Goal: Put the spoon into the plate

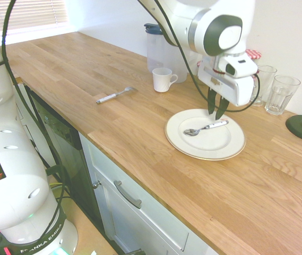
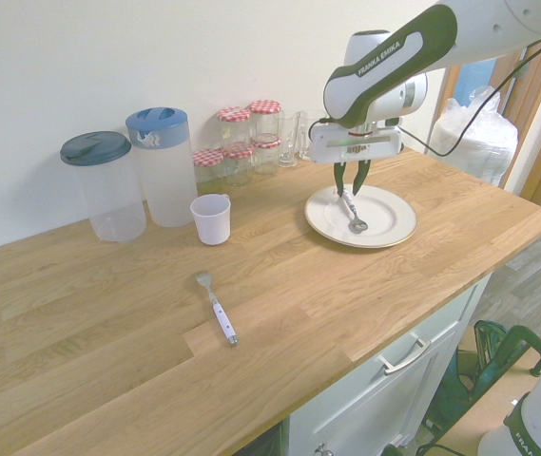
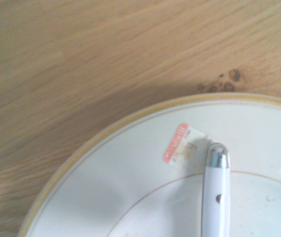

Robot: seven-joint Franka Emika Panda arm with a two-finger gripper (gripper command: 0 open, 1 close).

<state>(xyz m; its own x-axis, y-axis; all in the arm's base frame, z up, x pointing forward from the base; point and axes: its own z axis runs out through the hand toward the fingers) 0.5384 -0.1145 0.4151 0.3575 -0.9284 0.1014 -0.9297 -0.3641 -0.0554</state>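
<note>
The plate sits on the wooden counter. The spoon lies inside the plate, bowl toward the plate's centre. Just above the spoon's handle end hangs the gripper, fingers slightly parted, holding nothing. Beyond the plate stand glasses.

Oak worktop, white wall, grey-white cabinets.

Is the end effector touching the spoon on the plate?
Apart. The first exterior view shows the end effector above the spoon, a gap of plate between them.
</note>
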